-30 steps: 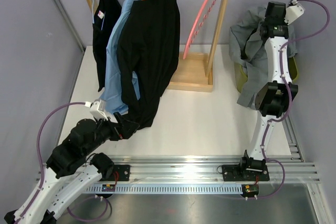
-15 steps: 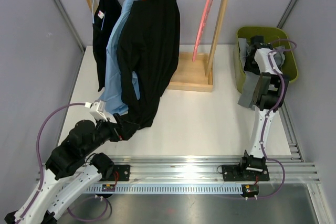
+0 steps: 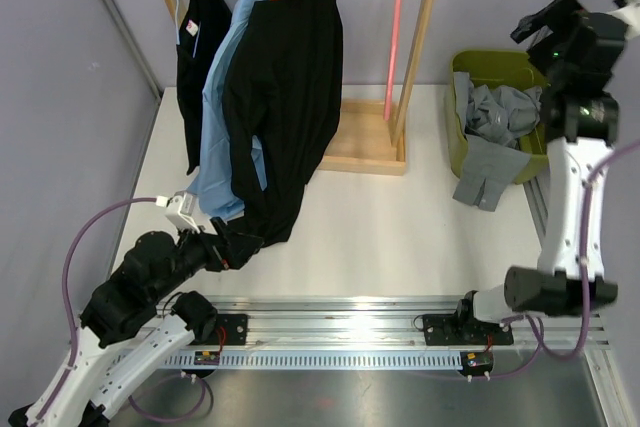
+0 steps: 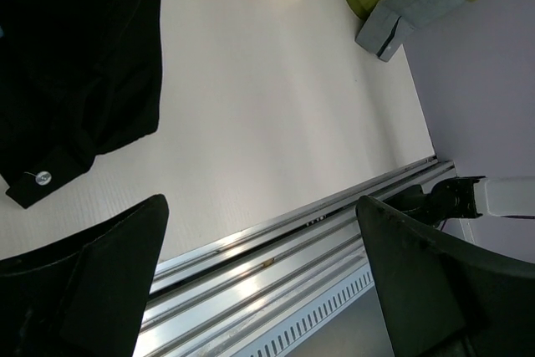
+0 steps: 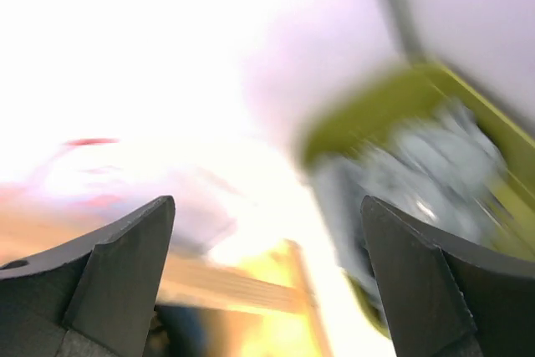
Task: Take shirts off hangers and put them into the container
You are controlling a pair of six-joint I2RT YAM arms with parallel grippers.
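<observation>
Top view: wooden rack [image 3: 420, 47], far, holds black shirts [image 3: 285, 97], light blue shirt [image 3: 222, 117] and bare pink hanger [image 3: 393, 42]. Grey shirt [image 3: 495, 127] lies in container [image 3: 458, 137] at right, spilling over its near rim. The wrist views show left gripper [image 4: 259, 202] and right gripper [image 5: 266, 202] spread wide, empty.

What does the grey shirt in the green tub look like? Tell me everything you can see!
The grey shirt looks like soft, wrinkly fabric, all crumpled up with no hanger in it. Most of it lies bunched inside the olive-green tub on the right side. One flat part spills over the tub's near rim and hangs down outside, about as far as the white table. Nothing is holding it.
</observation>
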